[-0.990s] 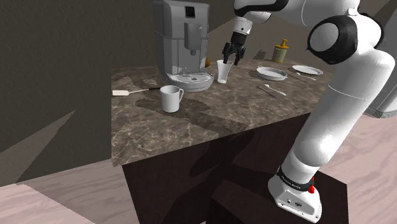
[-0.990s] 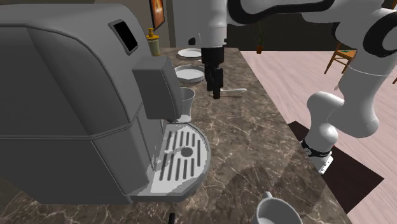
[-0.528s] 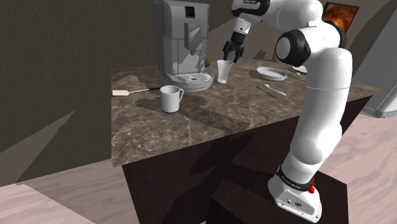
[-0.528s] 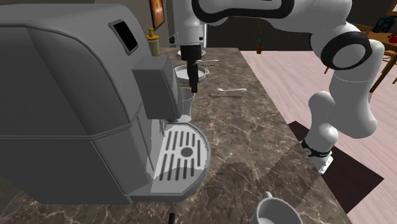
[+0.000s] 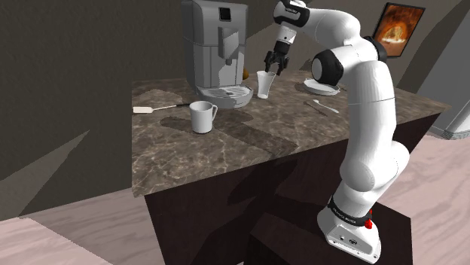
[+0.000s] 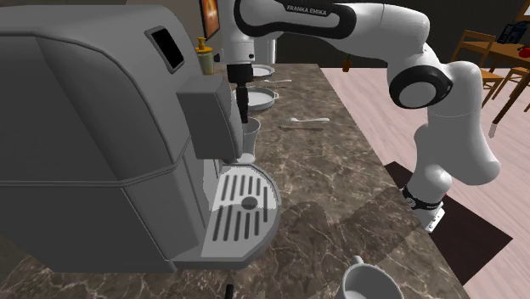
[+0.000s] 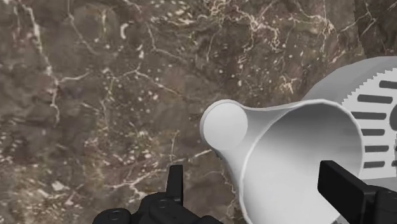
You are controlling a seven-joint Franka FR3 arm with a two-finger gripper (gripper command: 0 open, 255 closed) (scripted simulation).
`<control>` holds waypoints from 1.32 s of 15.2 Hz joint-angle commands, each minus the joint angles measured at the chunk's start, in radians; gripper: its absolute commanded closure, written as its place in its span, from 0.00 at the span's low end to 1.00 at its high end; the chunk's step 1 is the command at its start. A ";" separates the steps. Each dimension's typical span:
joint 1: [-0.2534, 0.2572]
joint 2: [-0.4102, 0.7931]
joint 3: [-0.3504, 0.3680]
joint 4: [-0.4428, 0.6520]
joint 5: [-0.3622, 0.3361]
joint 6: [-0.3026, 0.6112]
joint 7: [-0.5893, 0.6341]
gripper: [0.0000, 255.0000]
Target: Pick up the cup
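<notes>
Cup (image 5: pixel 263 83), white and tall, stands upright on the marble table (image 5: pixel 226 150) at 3 o'clock of the coffee machine (image 5: pixel 215 45) in the shoulder view; a mug (image 5: pixel 202 117) sits at its 6 to 7 o'clock. End effector (image 5: pixel 273 66) hangs just above the rim, fingers apart, straddling one side of it in the wrist view. Approach looks done. Lowering, closing and lifting are not yet done.
</notes>
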 commanded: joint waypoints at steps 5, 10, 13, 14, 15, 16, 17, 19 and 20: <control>0.026 -0.023 -0.004 -0.102 -0.011 0.076 -0.019 0.00; 0.026 -0.023 -0.004 -0.102 -0.011 0.076 -0.020 1.00; 0.026 -0.023 -0.004 -0.102 -0.011 0.076 -0.020 1.00; 0.026 -0.023 -0.004 -0.102 -0.011 0.076 -0.020 1.00; 0.026 -0.023 -0.004 -0.102 -0.011 0.076 -0.019 1.00; 0.021 -0.019 -0.003 -0.081 -0.009 0.060 -0.015 1.00; 0.016 -0.013 -0.002 -0.059 -0.007 0.044 -0.011 1.00; 0.004 -0.001 0.000 -0.012 -0.001 0.011 -0.002 1.00; -0.003 0.006 0.001 0.013 0.003 -0.007 0.003 1.00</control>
